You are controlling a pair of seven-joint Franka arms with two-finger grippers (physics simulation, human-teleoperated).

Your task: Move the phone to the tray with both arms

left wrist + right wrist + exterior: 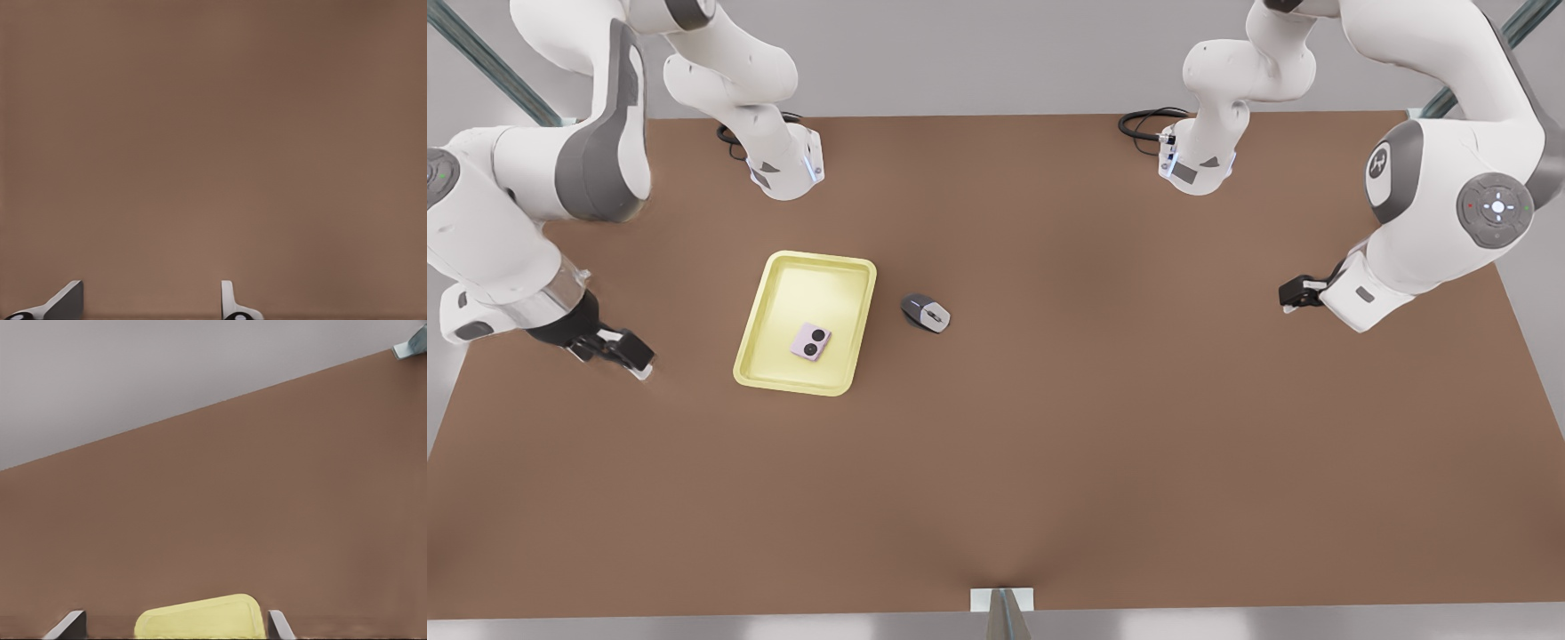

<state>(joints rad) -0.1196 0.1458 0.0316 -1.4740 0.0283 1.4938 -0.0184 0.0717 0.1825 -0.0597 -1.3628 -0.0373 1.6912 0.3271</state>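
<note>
Fingers spread on both grippers (empty), phone (811, 341) lying in tray (769, 307)

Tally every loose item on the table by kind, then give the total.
Tray: 1, pale yellow
Phone: 1, pale pink, lying inside the tray
Computer mouse: 1, grey, on the table beside the tray
Total: 3

You get even, soft light overhead; the bench (1049, 427) shows faint shadows. No glare. Renders slightly soft throughout.
</note>
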